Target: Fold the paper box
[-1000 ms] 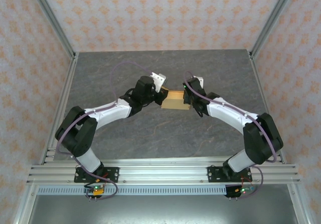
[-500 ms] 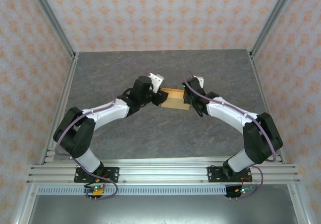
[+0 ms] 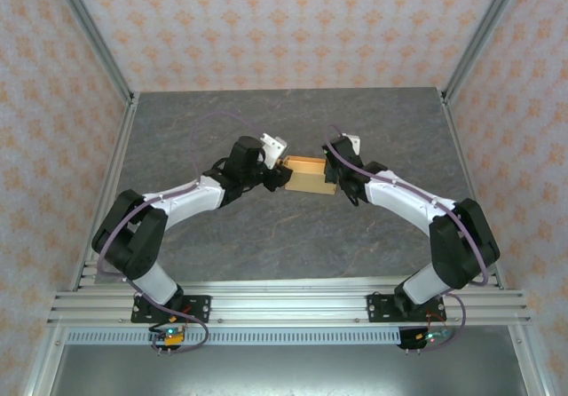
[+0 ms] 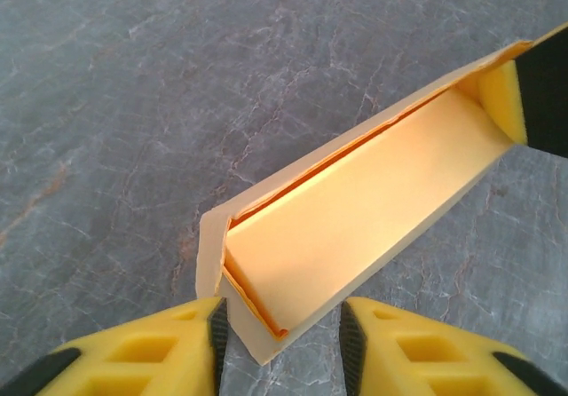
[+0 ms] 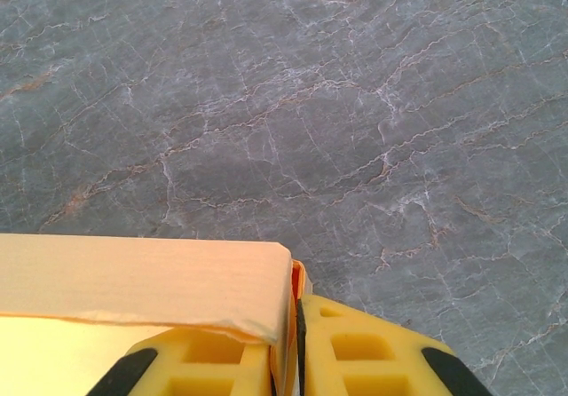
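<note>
Light orange-tan thin-card paper box (image 3: 306,176) is held part-folded, open-topped, in the air above grey stone-look table (image 3: 222,227), btwn both arms. Right gripper (image 5: 290,360) clenched on box's right end wall. Left gripper (image 4: 282,347) released, fingers (image 4: 142,360) straddling box's left end.
</note>
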`<move>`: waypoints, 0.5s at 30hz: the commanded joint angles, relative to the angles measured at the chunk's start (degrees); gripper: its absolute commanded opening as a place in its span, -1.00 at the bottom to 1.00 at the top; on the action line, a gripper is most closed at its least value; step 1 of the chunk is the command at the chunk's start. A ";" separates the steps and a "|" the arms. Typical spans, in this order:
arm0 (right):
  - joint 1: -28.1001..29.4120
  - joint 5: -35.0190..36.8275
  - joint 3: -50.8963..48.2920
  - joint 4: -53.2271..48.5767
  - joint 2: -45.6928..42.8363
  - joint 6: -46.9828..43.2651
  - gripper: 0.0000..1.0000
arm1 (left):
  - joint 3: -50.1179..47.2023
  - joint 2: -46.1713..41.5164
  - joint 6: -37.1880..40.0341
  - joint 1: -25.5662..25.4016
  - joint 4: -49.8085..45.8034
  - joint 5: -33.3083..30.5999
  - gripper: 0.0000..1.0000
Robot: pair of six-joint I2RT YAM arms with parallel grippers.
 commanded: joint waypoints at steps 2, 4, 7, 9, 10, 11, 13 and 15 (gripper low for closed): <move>0.13 0.19 1.39 -2.50 0.54 0.80 -0.70 | 3.53 2.12 2.02 0.16 -0.57 1.73 -0.59; 0.09 0.09 1.31 -2.56 0.50 0.86 -0.71 | 3.94 2.49 2.03 0.22 -0.52 2.06 -0.69; 0.14 -0.03 1.31 -2.65 0.58 0.85 -0.71 | 4.26 2.80 1.99 0.40 -0.13 3.94 -0.87; 0.18 0.11 1.39 -2.82 0.78 0.88 -0.71 | 4.62 2.87 1.55 0.51 -0.11 5.54 -1.00; 0.14 0.17 1.46 -2.89 0.90 0.93 -0.71 | 4.93 2.79 1.02 0.51 -0.35 5.73 -1.00; 0.20 0.25 1.47 -3.05 0.96 1.06 -0.71 | 5.25 2.71 0.37 0.49 -0.70 5.95 -1.00; 0.51 0.99 1.57 -3.18 1.10 1.26 -0.70 | 5.85 2.54 -1.31 0.50 -1.50 5.59 -1.00; 1.40 2.73 1.54 -3.19 1.14 1.34 -0.68 | 6.61 2.47 -3.01 0.51 -2.69 5.76 -1.00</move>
